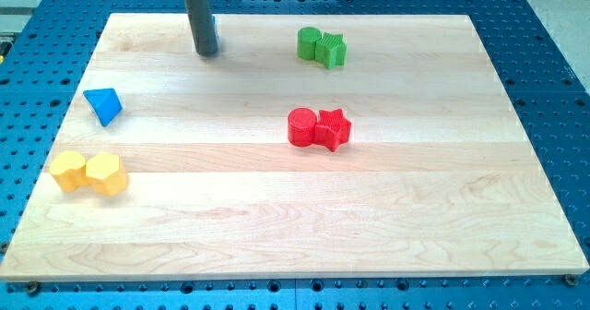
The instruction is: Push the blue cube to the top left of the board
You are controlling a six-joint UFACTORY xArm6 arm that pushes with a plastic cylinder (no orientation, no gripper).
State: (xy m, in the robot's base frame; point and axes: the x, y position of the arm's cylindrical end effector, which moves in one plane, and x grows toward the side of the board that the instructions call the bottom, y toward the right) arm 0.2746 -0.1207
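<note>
A blue block (103,105), wedge-like in shape, lies near the view's left edge of the wooden board (295,227), about a third of the way down. My tip (207,52) rests on the board near the view's top left, up and to the right of the blue block, well apart from it. Another blue block shows partly behind my tip.
A green cylinder (309,43) and a green star (332,49) touch each other at top centre. A red cylinder (301,126) and a red star (333,129) touch mid-board. Two yellow blocks (88,172) sit together at the left edge, below the blue block.
</note>
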